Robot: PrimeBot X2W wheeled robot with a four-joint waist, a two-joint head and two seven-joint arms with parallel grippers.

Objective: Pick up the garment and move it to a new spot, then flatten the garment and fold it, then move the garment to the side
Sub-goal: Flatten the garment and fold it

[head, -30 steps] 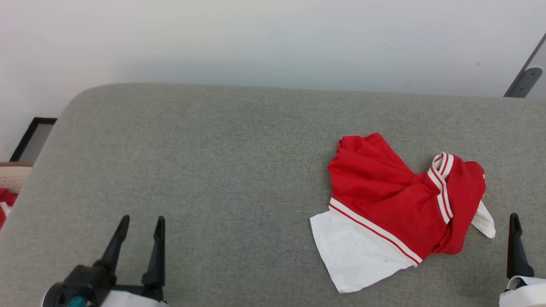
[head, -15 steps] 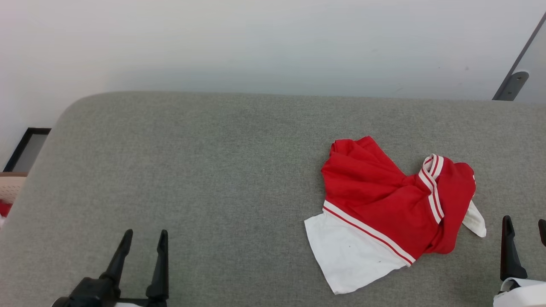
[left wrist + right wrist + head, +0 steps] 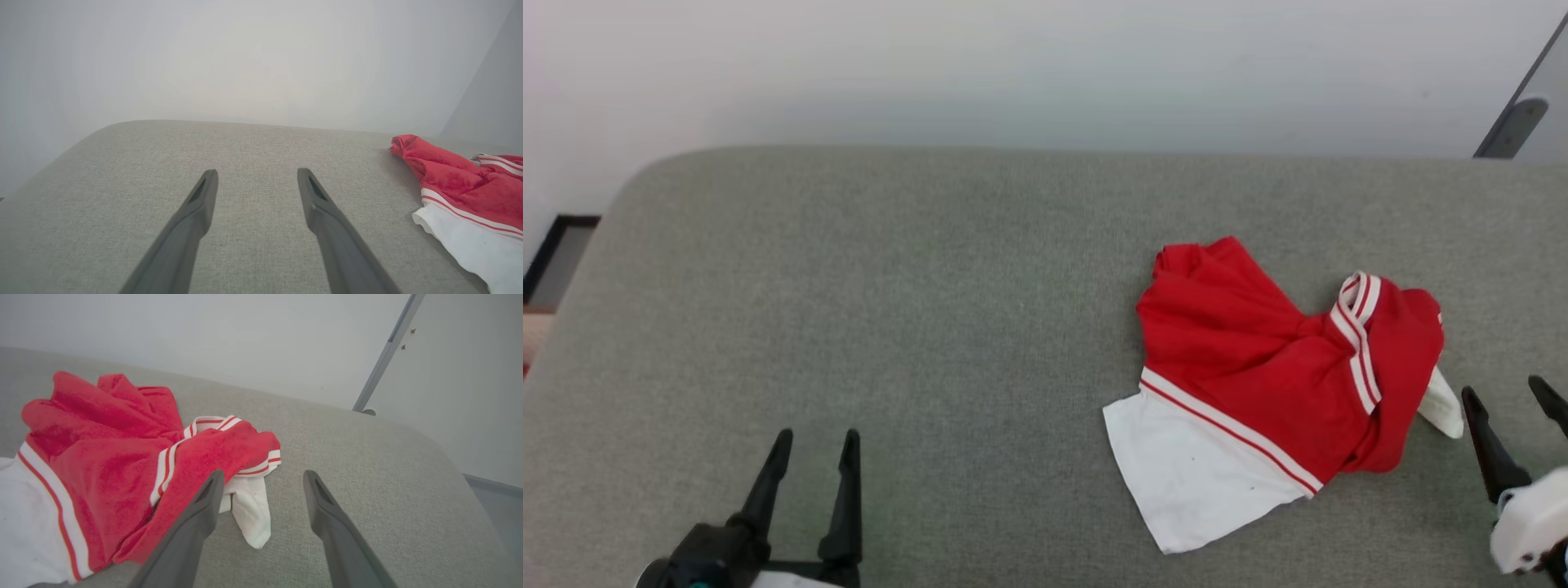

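Note:
The garment (image 3: 1258, 367) lies crumpled on the right half of the grey cushion, red body bunched up, one white sleeve (image 3: 1201, 482) spread toward the front, striped trim (image 3: 1360, 327) on top. Its lettering is hidden in the folds. My right gripper (image 3: 1507, 392) is open just right of the garment, near the small white sleeve tip (image 3: 1441, 404); in the right wrist view the garment (image 3: 122, 457) lies left of the open right gripper (image 3: 263, 475), the left finger beside the sleeve tip (image 3: 249, 514). My left gripper (image 3: 817, 441) is open at the lower left, far from the garment (image 3: 461, 183).
The grey upholstered surface (image 3: 890, 310) has rounded far corners and a pale wall behind it. A grey door frame post (image 3: 1511, 122) stands at the far right. A dark-framed object (image 3: 551, 249) sits on the floor off the left edge.
The head camera has shifted, sliding the whole scene. My right gripper has advanced and tilted toward the garment's right side, both fingers now showing. The garment lies as before.

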